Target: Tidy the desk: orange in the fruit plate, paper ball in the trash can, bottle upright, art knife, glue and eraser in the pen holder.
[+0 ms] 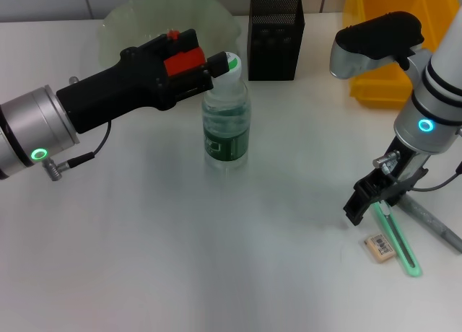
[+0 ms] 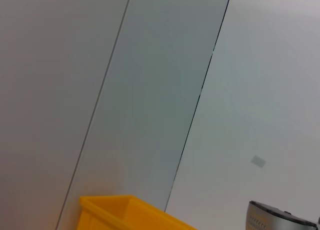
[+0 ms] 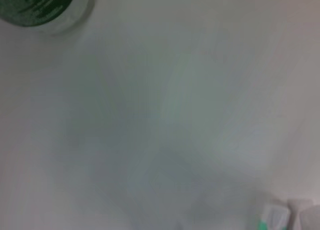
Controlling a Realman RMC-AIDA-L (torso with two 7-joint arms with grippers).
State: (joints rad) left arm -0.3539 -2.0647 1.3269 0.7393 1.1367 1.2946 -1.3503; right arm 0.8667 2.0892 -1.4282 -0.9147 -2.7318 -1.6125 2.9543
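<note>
A clear bottle (image 1: 227,130) with a green label and a green-and-white cap stands upright on the white table. My left gripper (image 1: 216,66) reaches in from the left and is shut on the bottle's neck at the cap. My right gripper (image 1: 374,203) hangs low at the right, open, just over the far end of the green art knife (image 1: 397,242). A tan eraser (image 1: 380,247) lies beside the knife. A grey stick (image 1: 432,221), perhaps the glue, lies just right of them. The black mesh pen holder (image 1: 275,36) stands at the back. The orange and paper ball are out of view.
A clear glass fruit plate (image 1: 137,18) sits at the back left, behind my left arm. A yellow bin (image 1: 382,86) stands at the back right and also shows in the left wrist view (image 2: 120,212). The bottle's base shows in the right wrist view (image 3: 42,7).
</note>
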